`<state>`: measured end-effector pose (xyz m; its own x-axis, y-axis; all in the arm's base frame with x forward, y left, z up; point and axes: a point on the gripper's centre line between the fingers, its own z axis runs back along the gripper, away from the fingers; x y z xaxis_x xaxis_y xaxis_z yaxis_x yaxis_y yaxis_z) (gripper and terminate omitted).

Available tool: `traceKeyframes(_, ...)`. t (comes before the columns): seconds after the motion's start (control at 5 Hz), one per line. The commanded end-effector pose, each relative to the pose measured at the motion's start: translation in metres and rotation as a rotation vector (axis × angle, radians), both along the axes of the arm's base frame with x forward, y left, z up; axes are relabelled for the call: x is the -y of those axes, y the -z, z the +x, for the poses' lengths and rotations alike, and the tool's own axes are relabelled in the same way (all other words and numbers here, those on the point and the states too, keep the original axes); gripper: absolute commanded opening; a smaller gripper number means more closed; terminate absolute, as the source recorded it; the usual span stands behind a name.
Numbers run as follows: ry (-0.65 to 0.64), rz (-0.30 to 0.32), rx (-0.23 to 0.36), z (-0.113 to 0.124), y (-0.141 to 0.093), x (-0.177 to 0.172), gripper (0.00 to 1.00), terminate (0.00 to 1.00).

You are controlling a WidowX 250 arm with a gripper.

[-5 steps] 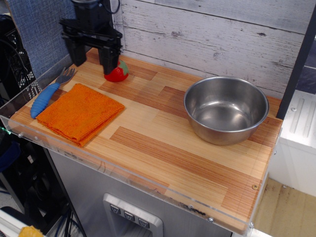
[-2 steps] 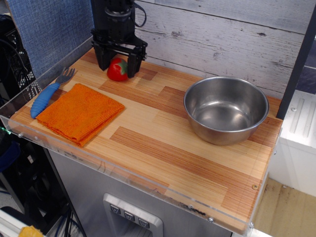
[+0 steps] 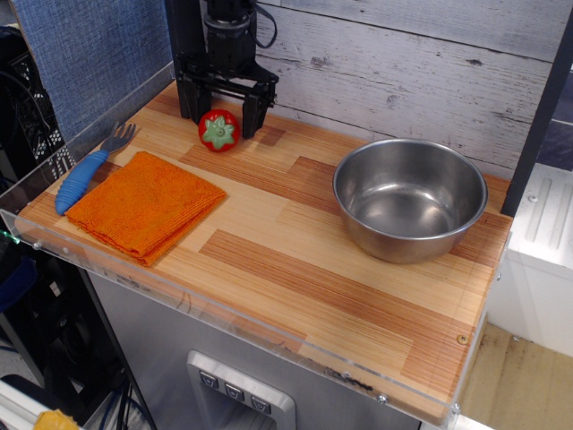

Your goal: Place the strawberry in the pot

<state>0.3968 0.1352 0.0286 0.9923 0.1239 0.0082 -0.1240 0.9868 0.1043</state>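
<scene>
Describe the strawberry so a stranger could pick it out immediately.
Start at the wooden tabletop and go to its far left corner, against the plank wall, where the black gripper stands with its fingers spread. The strawberry lies between them: small, glossy red, with a green star-shaped cap, the only red thing there.

Whitewashed plank wall [image 3: 403, 54] behind the worktop's far edge, blue fabric panel [image 3: 85, 54] at far-left corner, wood floor [image 3: 519, 385] lower right.
</scene>
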Motion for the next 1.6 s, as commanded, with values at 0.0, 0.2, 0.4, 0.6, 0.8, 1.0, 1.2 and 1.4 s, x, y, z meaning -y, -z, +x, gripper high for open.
traceKeyframes(0.0,-0.008,0.027,0.045,0.004,-0.014,-0.005,1.0,0.0)
traceKeyframes(0.2,-0.019,0.024,0.04,0.003,-0.013,-0.006,0.0,0.0)
traceKeyframes(0.4,-0.016,0.013,0.068,-0.001,-0.031,-0.003,0.0,0.0)
traceKeyframes(0.6,-0.021,-0.004,0.129,-0.018,-0.065,0.014,0.0,0.0)
traceKeyframes(0.8,0.044,-0.051,0.143,-0.038,-0.094,0.058,0.0,0.0)
traceKeyframes(1.0,0.119,-0.082,0.116,-0.048,-0.107,0.106,0.0,0.0)
traceKeyframes(1.2,0.216,-0.094,0.069,-0.059,-0.103,0.155,0.0,0.0)
traceKeyframes(1.4,0.309,-0.112,0.04,-0.068,-0.098,0.203,0.0,0.0)
